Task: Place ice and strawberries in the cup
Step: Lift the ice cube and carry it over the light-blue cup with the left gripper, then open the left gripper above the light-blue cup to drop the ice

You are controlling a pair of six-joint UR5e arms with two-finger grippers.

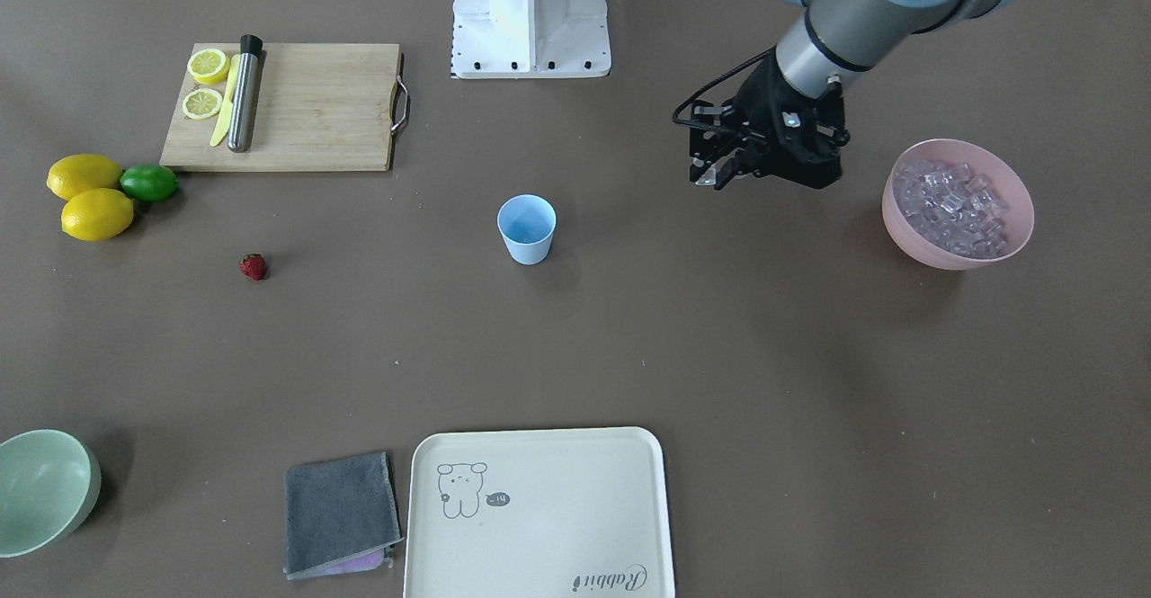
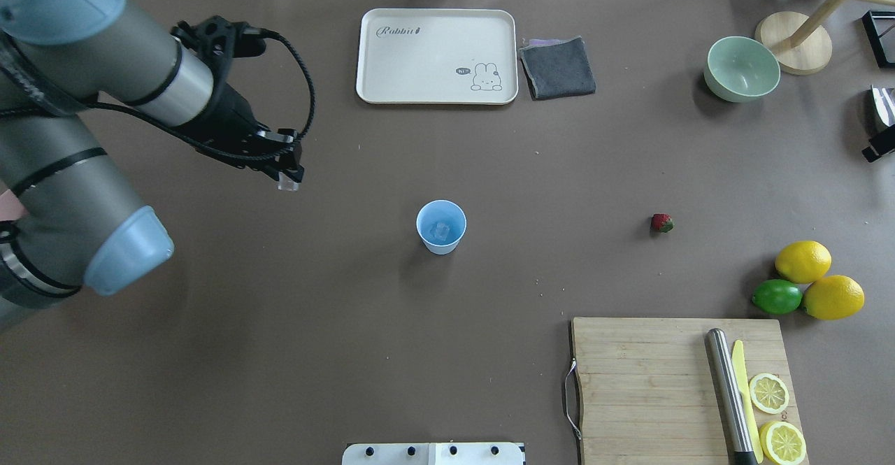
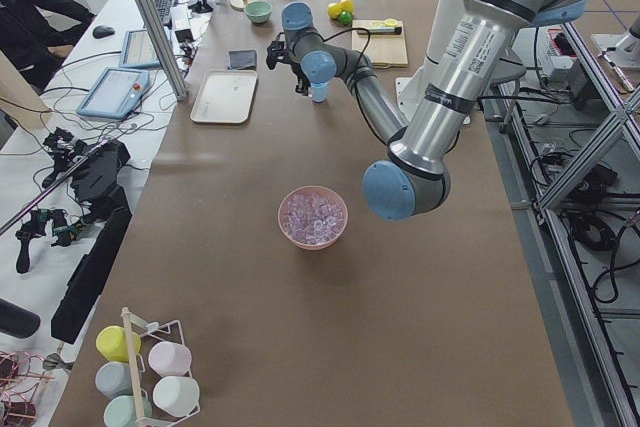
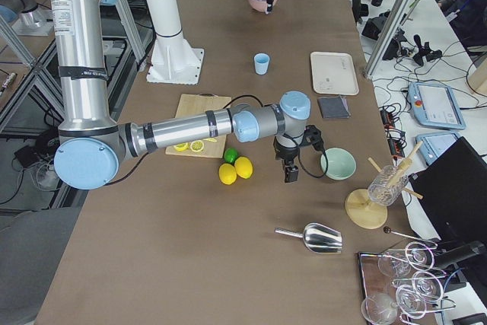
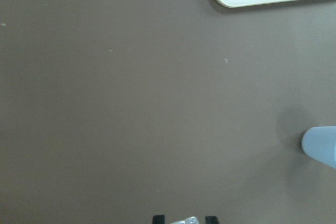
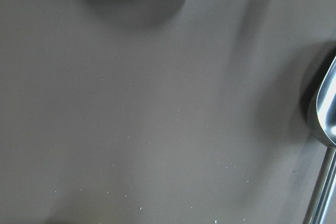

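Observation:
The light-blue cup (image 2: pixel 441 226) stands mid-table with one ice cube (image 2: pixel 440 230) inside it. My left gripper (image 2: pixel 287 180) hovers well off to the cup's side, shut on a clear ice cube (image 2: pixel 288 185); the front view shows the same gripper (image 1: pixel 717 175) between the cup (image 1: pixel 527 227) and the pink bowl (image 1: pixel 935 252) heaped with ice (image 1: pixel 956 202). A red strawberry (image 2: pixel 661 223) lies alone on the table on the cup's other side. The right gripper (image 4: pixel 291 173) hangs near the pale green bowl (image 4: pixel 337 164); it is open.
A cream tray (image 2: pixel 391 52) and a grey cloth (image 2: pixel 558 68) lie at the far edge. The wooden board (image 2: pixel 643 381) carries lemon slices, a yellow knife and a steel muddler. Two lemons (image 2: pixel 803 261) and a lime (image 2: pixel 777 296) sit nearby. A metal scoop (image 4: pixel 323 237) lies beyond them.

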